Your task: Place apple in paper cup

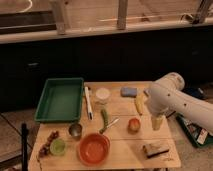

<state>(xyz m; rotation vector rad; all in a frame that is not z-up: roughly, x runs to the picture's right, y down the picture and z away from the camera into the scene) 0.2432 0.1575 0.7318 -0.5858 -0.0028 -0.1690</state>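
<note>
One camera view looks steeply down from beyond the table's (125,152) near edge, facing dark cabinets (60,60) and windows (90,15); middling range, whole tabletop framed, gripper (157,121) right of centre.

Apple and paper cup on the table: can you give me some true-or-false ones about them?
1. The apple is inside the paper cup. False: it lies on the table, apart from the cup.
2. The tool hangs beside the apple, holding nothing. True.
3. The banana lies in the green tray. False: it lies on the table.
4. The orange bowl sits nearer the front than the paper cup. True.
</note>
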